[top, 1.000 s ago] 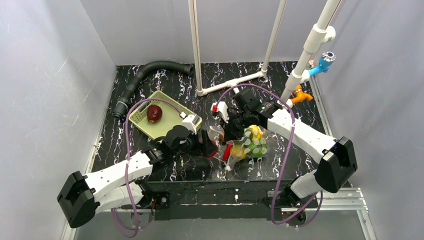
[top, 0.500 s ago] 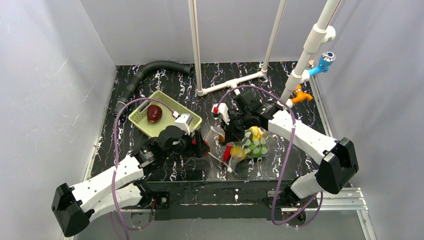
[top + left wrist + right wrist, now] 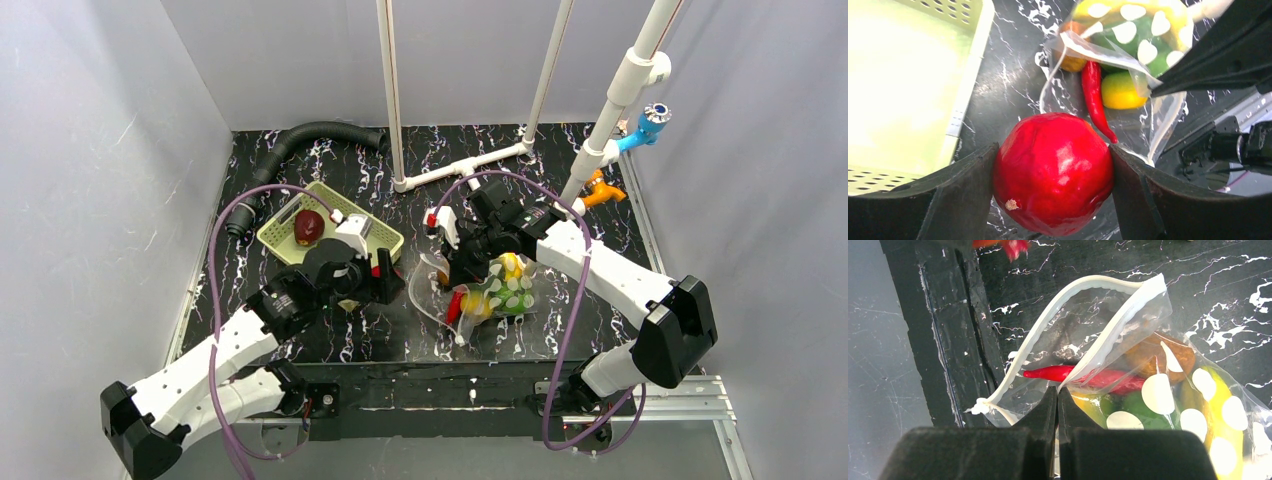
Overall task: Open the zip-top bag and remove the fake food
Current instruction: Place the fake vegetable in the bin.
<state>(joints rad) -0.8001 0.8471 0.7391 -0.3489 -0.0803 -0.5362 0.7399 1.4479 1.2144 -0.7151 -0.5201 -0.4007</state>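
Note:
The zip-top bag lies near the table's front, its mouth gaping toward the left. My right gripper is shut on the bag's upper zip lip. Inside the bag are a red chili, an orange piece, a green one and a yellow banana. My left gripper is shut on a bright red round fruit, held above the table between the bag and the basket. A dark red fruit lies in the pale green basket.
A black corrugated hose curves along the back left. White pipes stand at the back, with an orange clamp and a blue fitting at the right. The table's front edge runs close to the bag's mouth.
My left arm has drawn back to the left, away from the bag's mouth and toward the basket, carrying the bright red fruit. The right gripper and the bag have stayed put.

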